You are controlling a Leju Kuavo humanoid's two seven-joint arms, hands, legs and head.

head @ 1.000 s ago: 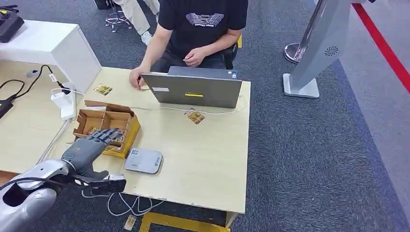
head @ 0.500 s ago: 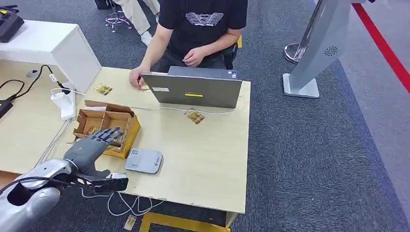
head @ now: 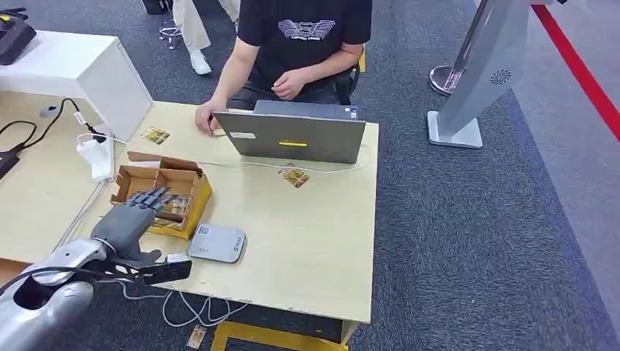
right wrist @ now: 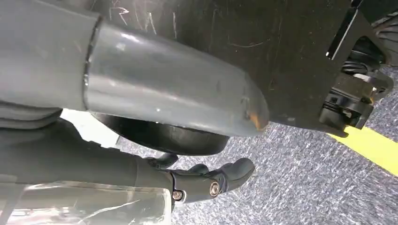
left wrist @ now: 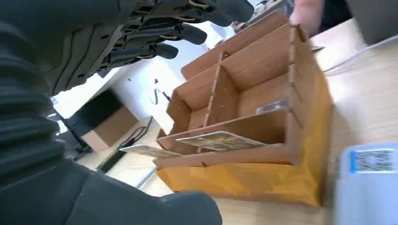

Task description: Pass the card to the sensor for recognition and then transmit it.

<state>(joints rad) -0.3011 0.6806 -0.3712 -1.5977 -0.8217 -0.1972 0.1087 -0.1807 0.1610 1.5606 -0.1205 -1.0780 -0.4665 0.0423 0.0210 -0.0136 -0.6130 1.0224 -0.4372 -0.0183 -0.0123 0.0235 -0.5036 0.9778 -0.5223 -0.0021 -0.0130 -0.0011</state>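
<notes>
My left hand (head: 130,221) hovers with its fingers spread over the near edge of a divided cardboard box (head: 164,189) at the table's left side, holding nothing. In the left wrist view the left hand (left wrist: 108,42) reaches above the box (left wrist: 244,183), where two patterned cards (left wrist: 219,140) lie flat across the nearest compartment. The sensor (head: 216,243), a flat grey-white pad, lies just right of the box near the table's front edge. My right hand (right wrist: 206,182) hangs over grey carpet with its fingers loose and nothing in them.
A person sits behind an open laptop (head: 296,136) at the table's far side, one hand (head: 207,117) on the table. Loose cards lie at the far left (head: 156,134) and before the laptop (head: 295,177). A white adapter (head: 96,155) and cables lie left.
My left hand has shifted a little left and toward the box. A person at the far back has moved one foot leftward.
</notes>
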